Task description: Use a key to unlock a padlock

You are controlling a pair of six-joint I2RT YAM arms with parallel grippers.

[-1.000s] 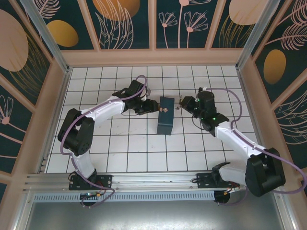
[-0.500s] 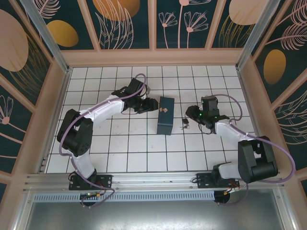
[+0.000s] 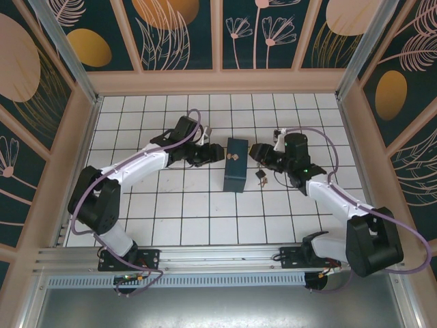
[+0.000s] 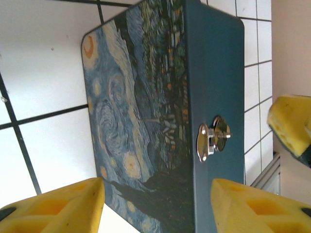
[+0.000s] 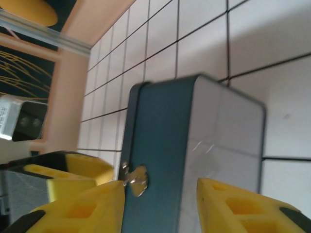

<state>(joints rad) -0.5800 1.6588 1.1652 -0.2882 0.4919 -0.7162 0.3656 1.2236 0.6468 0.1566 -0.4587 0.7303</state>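
Observation:
The tiny dark padlock [image 3: 261, 176] lies on the white tiles just right of the blue tin [image 3: 236, 165]. The small key lies right beside it. My left gripper [image 3: 218, 154] is open at the tin's left side, and in the left wrist view the left gripper [image 4: 156, 196] faces the painted tin [image 4: 146, 107] and its silver clasp [image 4: 212, 141]. My right gripper [image 3: 254, 152] is open at the tin's right side. Seen from the right wrist, that gripper [image 5: 160, 194] holds nothing and faces the tin [image 5: 165, 145] and clasp [image 5: 136, 180].
Dark walls [image 3: 218, 82] with peach frames enclose the tiled floor on three sides. The opposite arm's yellow fingers [image 5: 63, 174] show beyond the tin in the right wrist view. A metal rail [image 3: 205, 256] runs along the near edge by the arm bases.
The right gripper went from shut to open. The padlock now lies on the tiles right of the tin. The right arm drew back, then returned to the tin. The left arm shifted slightly.

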